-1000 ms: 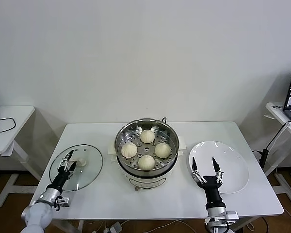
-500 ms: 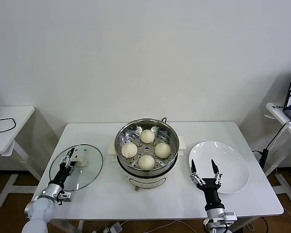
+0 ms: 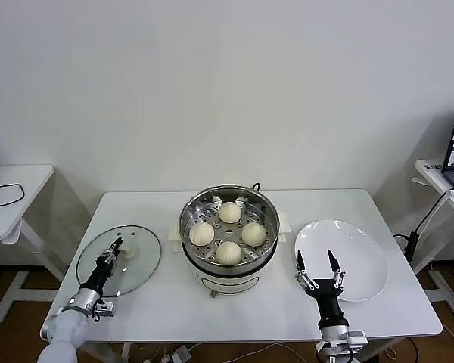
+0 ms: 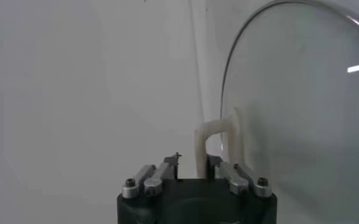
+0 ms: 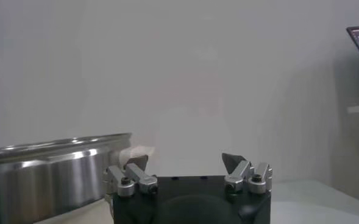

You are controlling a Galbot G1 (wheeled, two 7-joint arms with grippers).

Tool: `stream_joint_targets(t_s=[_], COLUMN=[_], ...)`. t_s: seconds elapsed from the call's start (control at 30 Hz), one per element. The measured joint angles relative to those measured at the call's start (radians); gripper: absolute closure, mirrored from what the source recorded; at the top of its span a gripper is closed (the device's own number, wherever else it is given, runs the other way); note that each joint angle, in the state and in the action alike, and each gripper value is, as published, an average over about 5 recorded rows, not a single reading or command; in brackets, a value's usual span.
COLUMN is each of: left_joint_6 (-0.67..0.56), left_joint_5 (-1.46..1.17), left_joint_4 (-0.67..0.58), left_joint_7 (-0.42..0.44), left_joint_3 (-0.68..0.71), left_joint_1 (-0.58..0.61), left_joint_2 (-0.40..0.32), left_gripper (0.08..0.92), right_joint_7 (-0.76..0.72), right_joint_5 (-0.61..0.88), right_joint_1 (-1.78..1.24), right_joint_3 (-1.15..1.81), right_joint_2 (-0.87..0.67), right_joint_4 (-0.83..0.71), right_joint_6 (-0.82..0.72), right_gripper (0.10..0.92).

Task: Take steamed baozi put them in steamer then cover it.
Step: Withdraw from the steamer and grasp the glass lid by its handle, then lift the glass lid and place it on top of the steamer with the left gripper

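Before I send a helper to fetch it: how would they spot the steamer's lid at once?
On the white table, look to the robot's left of the steel steamer. The glass lid lies flat there, the left gripper closing on its cream handle. Unlike the opaque white plate opposite, it is see-through.

Four steamed baozi (image 3: 228, 233), one steamer (image 3: 228, 257), one glass lid (image 3: 140, 266), one plate (image 3: 363, 261).

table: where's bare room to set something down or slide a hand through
Free: the table strip behind the white plate, the back left corner behind the glass lid, and the front edge below the steamer. Crowded: the steamer holds four baozi; the left gripper is closing on the lid's handle; the open right gripper blocks the plate's near rim.
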Motion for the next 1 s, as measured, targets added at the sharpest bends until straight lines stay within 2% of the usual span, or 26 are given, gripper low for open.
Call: stream_joint_targets(t_s=[0.07,0.23,0.5,0.77,1.0], left_joint_6=[0.002,0.011,0.057,0.199,0.378], left_joint_5=[0.001,-0.003,-0.062,-0.207,-0.274], left_joint_4=[-0.006,-0.057,-0.260,-0.554,-0.791], left_joint_7=[-0.003,-0.004,0.036,0.177,0.328], left_joint_3=[-0.005,-0.021,-0.051,-0.031,0.065], left_joint_1=[0.002,0.019,0.092,0.213,0.266], left_joint_2=[-0.002,-0.010,-0.003,0.042,0.100], left_gripper=[0.804,0.810,0.810,0.810,0.810], right_joint_7=[0.000,0.000,0.000,0.000,-0.002], right_joint_5=[0.000,-0.002,-0.004,-0.004,-0.003], right_joint_1=[0.001,0.004,0.007,0.013,0.014], right_joint_3=[0.000,-0.001,-0.002,-0.003,0.002], right_joint_2=[0.000,0.002,0.004,0.003,0.002], right_joint_4=[-0.001,-0.002,-0.004,-0.005,-0.008], right_joint_6=[0.001,0.003,0.003,0.009,0.017], right_gripper=[0.203,0.203,0.203,0.203,0.203])
